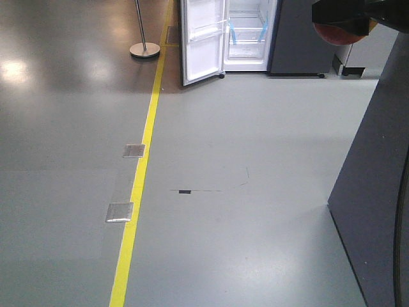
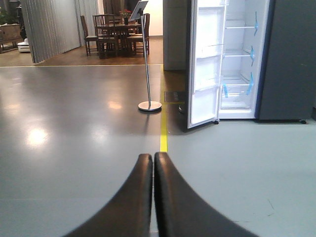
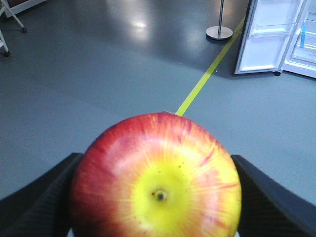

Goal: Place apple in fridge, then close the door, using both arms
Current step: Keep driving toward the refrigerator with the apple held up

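Note:
The glossy red and yellow apple [image 3: 155,175] fills the right wrist view, and my right gripper [image 3: 155,202] is shut on it with a black finger on each side. In the front view the apple [image 1: 333,36] hangs under that gripper [image 1: 339,19] at the top right, still some way short of the fridge. The fridge [image 1: 250,32] stands at the far end of the floor with its white inside showing. Its left door [image 1: 203,41] is swung wide open to the left. My left gripper [image 2: 153,159] is shut on nothing and points at the open door [image 2: 205,64] and the fridge [image 2: 240,59].
The fridge's dark grey right door is shut. A chrome stanchion [image 2: 149,105] stands left of the open door. A yellow floor line [image 1: 144,153] runs towards the fridge, with two metal floor plates [image 1: 133,151] beside it. A dark panel [image 1: 377,179] blocks the right.

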Available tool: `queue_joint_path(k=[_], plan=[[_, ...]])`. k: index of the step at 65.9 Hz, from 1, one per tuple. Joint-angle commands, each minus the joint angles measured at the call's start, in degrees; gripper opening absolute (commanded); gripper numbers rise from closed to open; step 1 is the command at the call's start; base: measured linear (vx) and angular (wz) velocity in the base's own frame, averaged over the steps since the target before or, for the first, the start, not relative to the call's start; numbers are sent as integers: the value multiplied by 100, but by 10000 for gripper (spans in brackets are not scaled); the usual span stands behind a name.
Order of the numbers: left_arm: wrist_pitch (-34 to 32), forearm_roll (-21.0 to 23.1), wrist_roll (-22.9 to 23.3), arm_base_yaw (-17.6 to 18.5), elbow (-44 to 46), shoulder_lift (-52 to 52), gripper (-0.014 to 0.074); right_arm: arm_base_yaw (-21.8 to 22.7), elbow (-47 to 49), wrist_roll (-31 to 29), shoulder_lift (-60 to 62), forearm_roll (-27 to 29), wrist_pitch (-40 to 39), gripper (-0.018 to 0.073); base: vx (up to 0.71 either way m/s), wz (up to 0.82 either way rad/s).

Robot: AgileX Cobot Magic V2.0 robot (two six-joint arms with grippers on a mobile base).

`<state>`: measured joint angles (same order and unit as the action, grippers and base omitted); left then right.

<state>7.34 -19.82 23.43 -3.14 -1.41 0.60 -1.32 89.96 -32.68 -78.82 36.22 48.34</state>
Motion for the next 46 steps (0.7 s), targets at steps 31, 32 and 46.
queue_joint_path(k=[31,32,46], plan=[[-421,32,-3,33,116,33,-6,18,182,-21,173,220,-348,122,9,0],[-421,32,-3,33,116,33,-6,18,182,-21,173,220,-348,122,10,0],[-421,32,-3,33,116,33,-6,18,182,-21,173,220,-348,122,10,-1]])
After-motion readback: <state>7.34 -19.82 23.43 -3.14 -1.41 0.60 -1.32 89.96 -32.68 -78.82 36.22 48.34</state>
